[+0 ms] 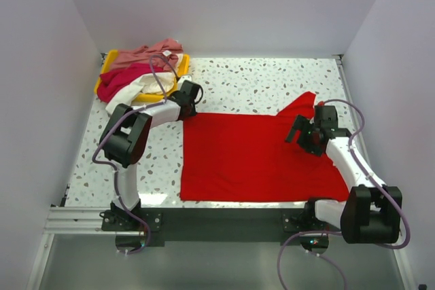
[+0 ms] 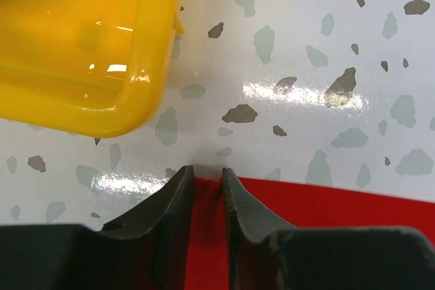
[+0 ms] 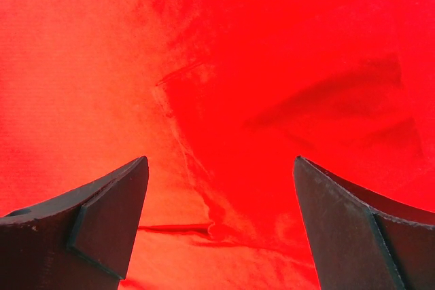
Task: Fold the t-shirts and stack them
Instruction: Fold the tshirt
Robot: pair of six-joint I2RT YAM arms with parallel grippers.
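Observation:
The bright red t-shirt [image 1: 251, 157] lies spread flat on the middle of the table. My left gripper [image 1: 188, 103] is at its far left corner. In the left wrist view the jaws [image 2: 207, 173] are nearly together with the shirt's edge [image 2: 340, 202] between them. My right gripper [image 1: 306, 134] hovers open over the shirt's right part near a sleeve. In the right wrist view the gripper [image 3: 221, 161] stands wide apart above the red cloth [image 3: 224, 66], holding nothing. The dusty pink shirt [image 1: 146, 53], the crimson-magenta shirt [image 1: 126, 78] and the cream-white shirt [image 1: 139, 87] lie heaped at the far left.
The heap sits in a shallow yellow tray [image 1: 182, 66] at the far left; its corner shows close to my left gripper in the left wrist view [image 2: 88, 45]. White walls enclose the speckled table [image 1: 272, 79]. A metal rail runs along the near edge.

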